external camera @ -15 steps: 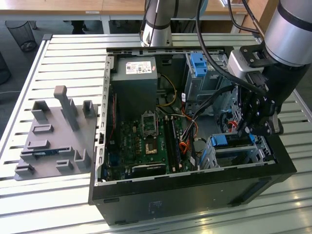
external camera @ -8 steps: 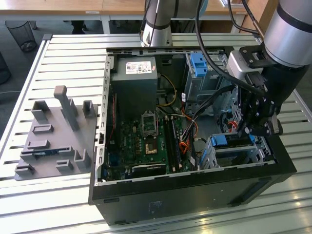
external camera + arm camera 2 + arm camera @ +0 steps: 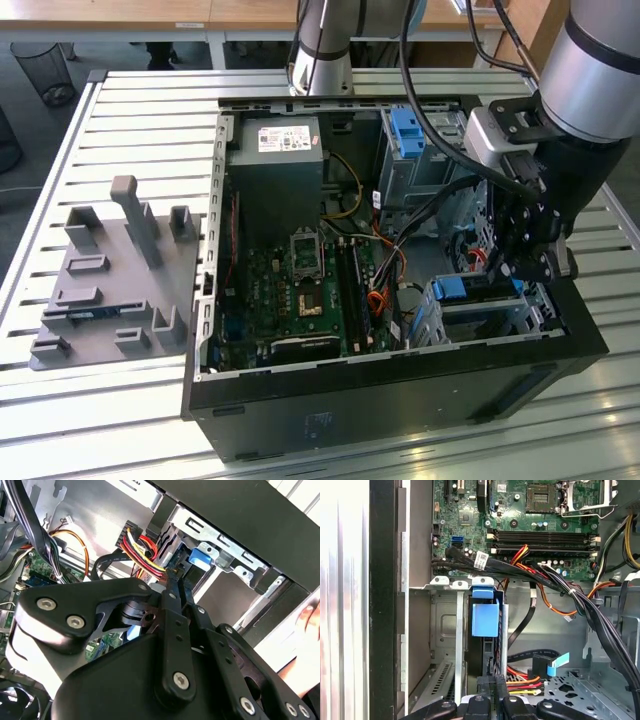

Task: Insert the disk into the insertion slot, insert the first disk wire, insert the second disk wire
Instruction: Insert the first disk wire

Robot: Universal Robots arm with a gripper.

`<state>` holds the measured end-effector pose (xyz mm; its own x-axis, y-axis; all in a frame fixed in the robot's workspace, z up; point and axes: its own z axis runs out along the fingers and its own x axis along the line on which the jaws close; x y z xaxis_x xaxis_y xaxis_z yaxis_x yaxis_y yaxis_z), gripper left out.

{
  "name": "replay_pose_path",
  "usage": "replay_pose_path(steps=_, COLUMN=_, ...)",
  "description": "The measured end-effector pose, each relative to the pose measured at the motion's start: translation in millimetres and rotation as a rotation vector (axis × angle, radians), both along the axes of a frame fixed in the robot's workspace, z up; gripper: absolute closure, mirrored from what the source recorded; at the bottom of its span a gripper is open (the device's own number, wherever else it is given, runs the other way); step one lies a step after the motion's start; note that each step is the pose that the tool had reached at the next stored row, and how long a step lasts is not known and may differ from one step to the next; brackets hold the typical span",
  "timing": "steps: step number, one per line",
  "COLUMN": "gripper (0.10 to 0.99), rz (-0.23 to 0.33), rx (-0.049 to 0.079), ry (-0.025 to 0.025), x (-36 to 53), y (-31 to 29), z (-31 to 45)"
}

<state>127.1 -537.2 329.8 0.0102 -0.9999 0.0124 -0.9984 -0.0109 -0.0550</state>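
Observation:
The disk [image 3: 468, 290] in its blue carrier sits inside the insertion slot [image 3: 440, 325], the low silver cage at the case's corner on the exterior view's right. In the first wrist view I see the disk [image 3: 485, 620] edge-on between the cage rails [image 3: 456, 630]. My gripper [image 3: 500, 268] reaches down right behind it. Its fingertips [image 3: 172, 575] are closed on the black plug of a red, yellow and black disk wire [image 3: 520, 682] at the disk's rear edge. A black wire with a light blue tab [image 3: 555, 664] lies loose beside it.
The open case holds the motherboard [image 3: 300, 290], a grey power supply [image 3: 275, 160] and a taller grey bay with a blue latch [image 3: 405, 125]. A thick black cable bundle [image 3: 560, 585] crosses above the cage. A grey fixture plate [image 3: 110, 280] lies on the slatted table.

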Motion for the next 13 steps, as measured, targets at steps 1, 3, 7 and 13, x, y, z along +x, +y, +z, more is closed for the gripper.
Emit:
replay_pose_path(steps=1, gripper=0.922, rz=0.0, rx=0.0, ry=0.0, x=0.0, y=0.0, z=0.0)
replay_pose_path(steps=3, gripper=0.922, rz=0.0, rx=0.0, ry=0.0, x=0.0, y=0.0, z=-0.2)
replay_pose_path(steps=7, gripper=0.914, rz=0.0, rx=0.0, ry=0.0, x=0.0, y=0.0, z=-0.3)
replay_pose_path(steps=13, gripper=0.851, rz=0.0, rx=0.0, ry=0.0, x=0.1, y=0.0, z=3.6)
